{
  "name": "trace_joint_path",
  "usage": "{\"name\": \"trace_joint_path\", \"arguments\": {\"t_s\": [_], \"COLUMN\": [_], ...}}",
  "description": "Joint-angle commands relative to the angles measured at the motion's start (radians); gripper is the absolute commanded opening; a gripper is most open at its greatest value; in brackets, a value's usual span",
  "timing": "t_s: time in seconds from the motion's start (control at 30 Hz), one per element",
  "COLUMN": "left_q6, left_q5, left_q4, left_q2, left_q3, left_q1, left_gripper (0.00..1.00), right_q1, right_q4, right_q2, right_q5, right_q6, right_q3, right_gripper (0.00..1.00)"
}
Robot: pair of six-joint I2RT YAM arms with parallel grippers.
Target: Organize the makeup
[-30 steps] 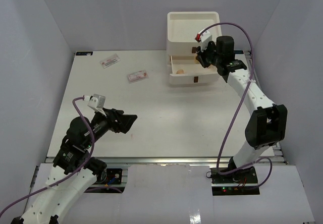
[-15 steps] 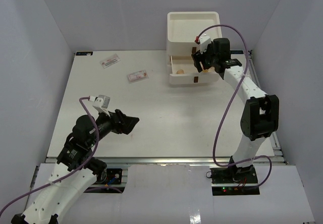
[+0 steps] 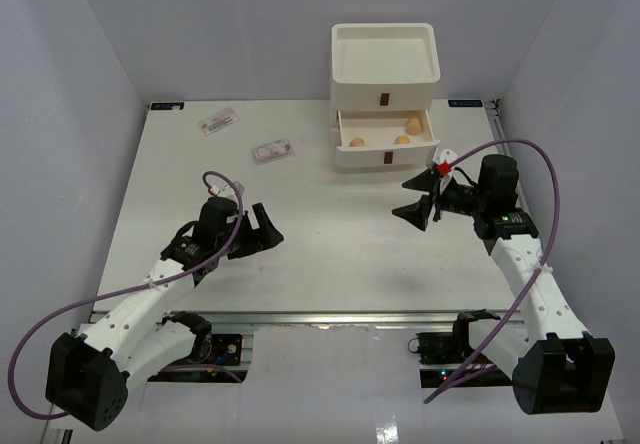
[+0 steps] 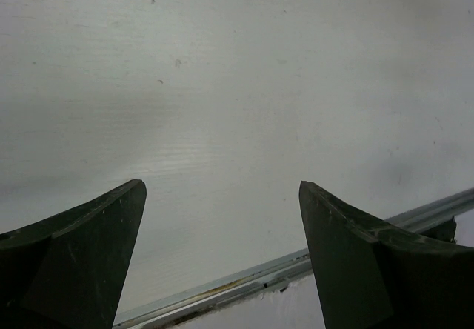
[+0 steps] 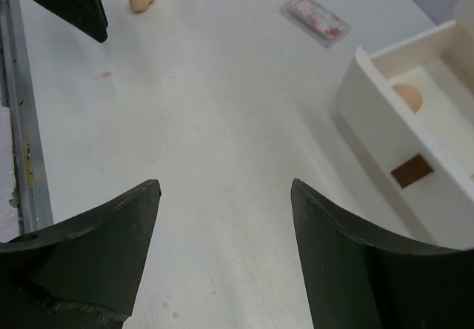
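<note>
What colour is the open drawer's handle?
Brown; the handle shows best in the right wrist view.

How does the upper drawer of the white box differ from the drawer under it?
The upper drawer is shut, flush with the white box; the drawer under it stands open, toward the arms. The upper drawer hides its inside; the drawer under it shows three peach sponges. Both are white, each with a small brown handle in the middle of its front.

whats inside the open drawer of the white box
Three peach sponges: one at the left, two at the right. The drawer runs back under the box, so that part is hidden.
</note>
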Motion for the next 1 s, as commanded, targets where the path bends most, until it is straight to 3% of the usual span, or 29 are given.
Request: {"name": "trace_joint_path", "arguments": {"t_s": [0.0, 0.13, 0.3, 0.53, 0.77, 0.97], "left_q6": [-0.146, -0.233, -0.235, -0.241, -0.253, -0.269], "left_q5": [-0.223, -0.413, -0.500, -0.522, -0.559, -0.529], "left_q4": [-0.051, -0.147, -0.167, -0.153, -0.163, -0.142], "left_q2": [0.031, 0.075, 0.194, 0.383, 0.509, 0.526], "left_q3": [0.020, 0.065, 0.113, 0.212, 0.249, 0.241], "left_q1": [0.026, 0.057, 0.134, 0.283, 0.306, 0.338], "left_gripper": [0.96, 0.98, 0.98, 0.98, 0.98, 0.94], "right_q1": [-0.143, -0.171, -0.178, -0.196, -0.200, -0.200], "right_q4": [0.187, 0.204, 0.195, 0.175, 0.168, 0.135], "right_q2": [-0.054, -0.056, -0.041, -0.059, -0.069, -0.066], "right_q5": [-0.177, -0.172, -0.162, -0.157, -0.123, -0.126], "right_q6": [0.105, 0.129, 0.130, 0.124, 0.111, 0.111], "right_q3": [-0.102, -0.110, -0.108, -0.100, -0.091, -0.089], "right_gripper": [0.76, 0.76, 0.76, 0.75, 0.75, 0.74]}}
